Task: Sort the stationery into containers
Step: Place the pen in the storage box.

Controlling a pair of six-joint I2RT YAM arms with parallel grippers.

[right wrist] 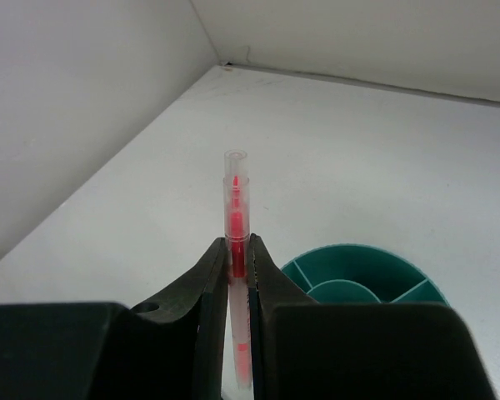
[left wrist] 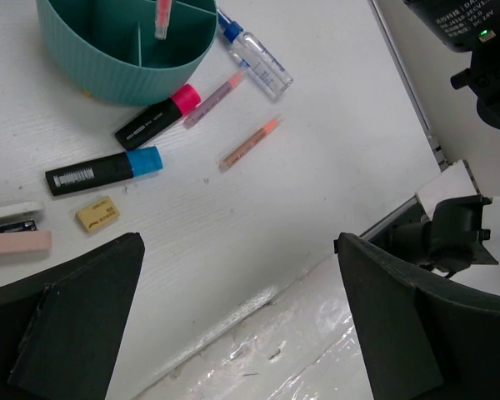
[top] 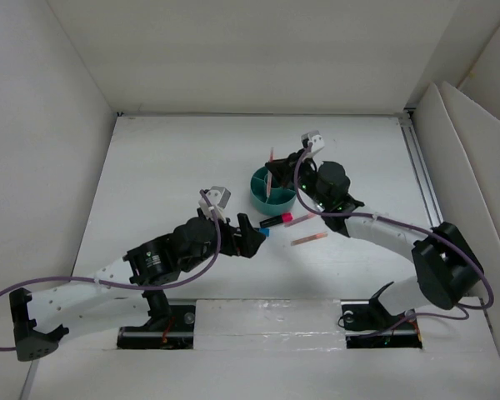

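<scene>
My right gripper (right wrist: 238, 258) is shut on a thin pink pen (right wrist: 236, 200) and holds it upright over the teal organizer (right wrist: 358, 267). In the top view this gripper (top: 277, 177) sits above the organizer's (top: 262, 198) far rim. In the left wrist view the pen's lower end (left wrist: 162, 17) hangs inside the organizer (left wrist: 125, 75). My left gripper (left wrist: 242, 333) is open and empty, high over the table near the items. On the table lie a pink-ended marker (left wrist: 157, 117), a blue-ended marker (left wrist: 104, 171), a tan block (left wrist: 97, 212), a pink and white stapler, two thin pens (left wrist: 250, 143) and a clear bottle (left wrist: 258, 54).
The white and black part is the top of the stapler. White walls (top: 50, 125) enclose the table on the left, back and right. The right arm's base (left wrist: 458, 225) stands at the near edge.
</scene>
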